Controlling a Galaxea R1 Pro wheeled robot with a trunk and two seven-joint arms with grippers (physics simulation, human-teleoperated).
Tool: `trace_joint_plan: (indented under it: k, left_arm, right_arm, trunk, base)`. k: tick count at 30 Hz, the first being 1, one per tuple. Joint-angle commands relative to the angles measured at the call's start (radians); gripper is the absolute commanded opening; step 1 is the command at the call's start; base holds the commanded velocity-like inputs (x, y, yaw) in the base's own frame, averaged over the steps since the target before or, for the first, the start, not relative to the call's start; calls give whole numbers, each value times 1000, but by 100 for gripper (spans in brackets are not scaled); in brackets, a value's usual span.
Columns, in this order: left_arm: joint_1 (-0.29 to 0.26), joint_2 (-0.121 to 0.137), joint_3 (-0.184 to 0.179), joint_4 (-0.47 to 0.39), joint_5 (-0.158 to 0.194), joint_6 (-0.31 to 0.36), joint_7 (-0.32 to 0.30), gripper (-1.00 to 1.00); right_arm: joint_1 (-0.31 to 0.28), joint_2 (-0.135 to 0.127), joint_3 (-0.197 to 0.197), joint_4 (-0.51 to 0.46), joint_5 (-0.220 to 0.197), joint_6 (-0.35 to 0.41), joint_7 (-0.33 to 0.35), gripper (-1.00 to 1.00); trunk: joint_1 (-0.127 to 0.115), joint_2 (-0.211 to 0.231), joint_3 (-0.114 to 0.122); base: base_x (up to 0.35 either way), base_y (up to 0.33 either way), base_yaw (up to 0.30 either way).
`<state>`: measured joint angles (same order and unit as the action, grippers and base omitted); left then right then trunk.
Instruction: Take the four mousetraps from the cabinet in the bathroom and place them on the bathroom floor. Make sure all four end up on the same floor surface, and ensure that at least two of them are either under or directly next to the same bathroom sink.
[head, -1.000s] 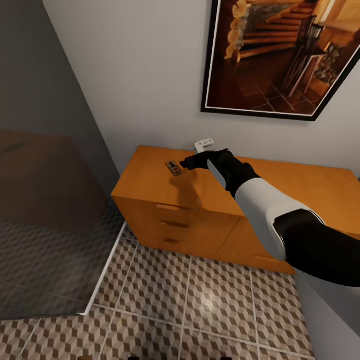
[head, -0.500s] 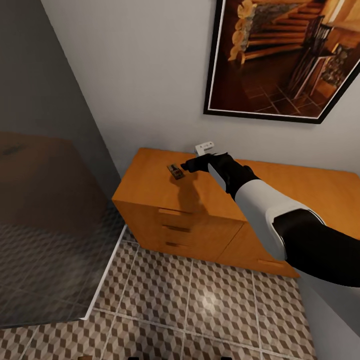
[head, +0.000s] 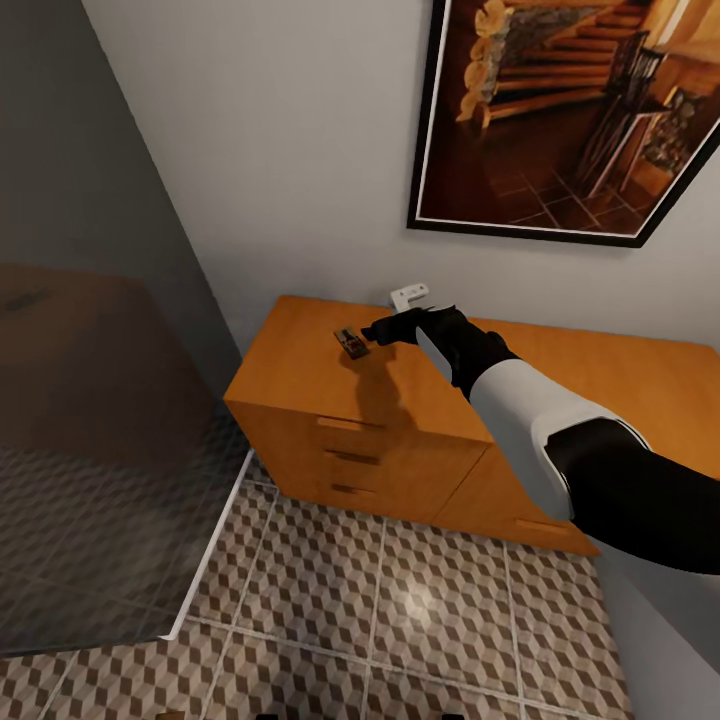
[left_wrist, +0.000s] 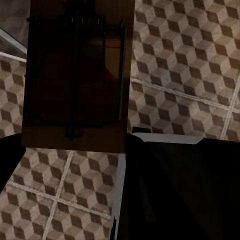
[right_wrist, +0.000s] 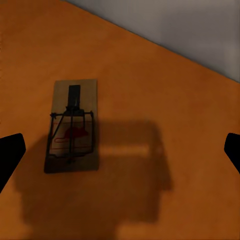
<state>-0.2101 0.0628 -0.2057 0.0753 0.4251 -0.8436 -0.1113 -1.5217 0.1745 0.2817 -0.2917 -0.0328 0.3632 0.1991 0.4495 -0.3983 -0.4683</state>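
A mousetrap (head: 349, 341) lies flat on top of the orange-brown cabinet (head: 300, 380), near its back left. My right gripper (head: 371, 329) hovers just right of it, open; in the right wrist view the mousetrap (right_wrist: 71, 127) lies on the cabinet top (right_wrist: 165, 100) and the right gripper (right_wrist: 120, 150) has its fingertips (right_wrist: 10, 155) spread wide. In the left wrist view another mousetrap (left_wrist: 75, 75) sits close to the camera, held in my left gripper above the bathroom floor (left_wrist: 185, 65). The cube-patterned bathroom floor (head: 400, 590) spreads in front of the cabinet.
A small white part of my right gripper shows at the back of the cabinet top against the wall. A framed picture (head: 570, 110) hangs above. A glass partition (head: 90, 450) stands at the left. A pale grey surface (head: 650, 620) borders the lower right.
The head camera shifted slightly a second ago. My right gripper has stayed beside the mousetrap on the cabinet, and nothing has moved in the last half second.
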Motion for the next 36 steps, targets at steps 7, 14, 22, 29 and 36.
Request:
trace_joint_plan:
  k: [7, 14, 22, 29, 36]
  left_arm:
    - [-2, 0, -3, 4, 7, -5, -5, -100]
    - [-2, 0, -4, 3, 7, -5, -5, -100]
    - [-2, 0, -4, 4, 7, -5, -5, -100]
    - [-2, -1, -4, 4, 7, -5, -5, -100]
    - [-2, -1, -4, 4, 7, -5, -5, -100]
  right_arm:
    - [0, 0, 1, 0, -4, 5, 2, 100]
    - [0, 0, 1, 0, -4, 5, 2, 100]
    - [0, 0, 1, 0, -4, 5, 2, 100]
    - [3, 0, 1, 17, -5, -10, 2, 100]
    - [3, 0, 1, 46, -6, -43, 3, 100]
  trunk:
    - [1, -2, -1]
    - [1, -2, -1]
    - [1, -2, -1]
    - [1, -2, -1]
    - [1, -2, -1]
  base:
    - [24, 38, 0]
    - [114, 158, 0]
    - [19, 25, 0]
    - [1, 76, 0]
    - [0, 31, 0]
